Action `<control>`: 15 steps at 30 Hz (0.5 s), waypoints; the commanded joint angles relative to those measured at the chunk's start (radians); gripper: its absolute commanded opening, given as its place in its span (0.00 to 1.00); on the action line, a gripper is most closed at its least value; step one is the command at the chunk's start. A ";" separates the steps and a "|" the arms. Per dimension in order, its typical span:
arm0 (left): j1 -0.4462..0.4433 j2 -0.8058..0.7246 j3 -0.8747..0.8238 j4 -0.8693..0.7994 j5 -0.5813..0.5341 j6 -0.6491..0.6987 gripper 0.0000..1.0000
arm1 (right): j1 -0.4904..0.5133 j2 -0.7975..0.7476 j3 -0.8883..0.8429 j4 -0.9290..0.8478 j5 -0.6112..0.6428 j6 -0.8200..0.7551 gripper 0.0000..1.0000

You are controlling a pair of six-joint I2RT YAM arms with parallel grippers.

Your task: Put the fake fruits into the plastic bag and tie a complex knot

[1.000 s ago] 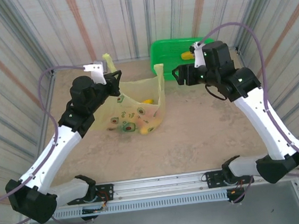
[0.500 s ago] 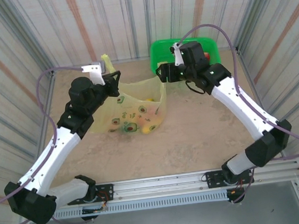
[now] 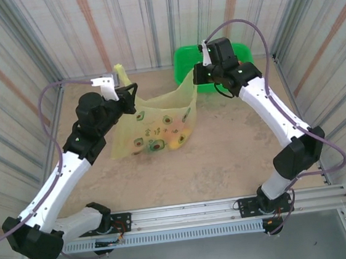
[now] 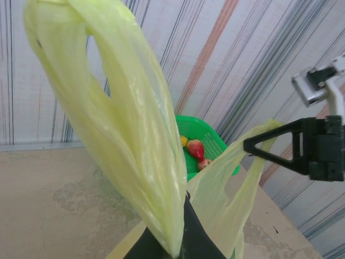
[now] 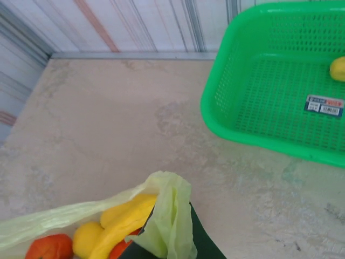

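We are starting to tie, left gripper [image 3: 131,93] and right gripper [image 3: 195,76] each clenching a handle of the plastic bag [image 3: 154,128], probably crossing them next.

Beige mottled table [image 3: 225,155], yellow-green plastic bag [image 3: 154,131] resting mid-table, green mesh basket [image 3: 184,66] at far edge

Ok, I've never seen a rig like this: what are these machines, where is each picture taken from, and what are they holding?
Two robot arms stand at a table. The overhead picture looks down from behind them; the other two come from cameras on their wrists. The left gripper and the right gripper are each shut on a handle of the yellow-green bag, stretched between them. Fruits lie inside it; some more sit in the green basket.
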 commanded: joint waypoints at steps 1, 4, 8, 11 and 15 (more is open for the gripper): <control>0.007 -0.036 -0.013 0.055 -0.028 0.027 0.00 | -0.006 -0.066 0.099 -0.088 -0.007 -0.015 0.00; 0.007 -0.023 -0.032 0.098 -0.001 0.016 0.00 | -0.006 -0.062 0.160 -0.165 -0.009 -0.016 0.00; 0.007 0.007 -0.101 0.218 0.074 0.010 0.00 | -0.011 -0.073 0.139 -0.178 -0.010 -0.030 0.00; 0.008 0.027 -0.162 0.316 0.106 0.008 0.00 | -0.034 -0.062 0.076 -0.176 -0.047 -0.028 0.00; 0.011 0.061 -0.198 0.398 0.161 -0.005 0.00 | -0.044 -0.065 0.013 -0.148 -0.078 -0.022 0.13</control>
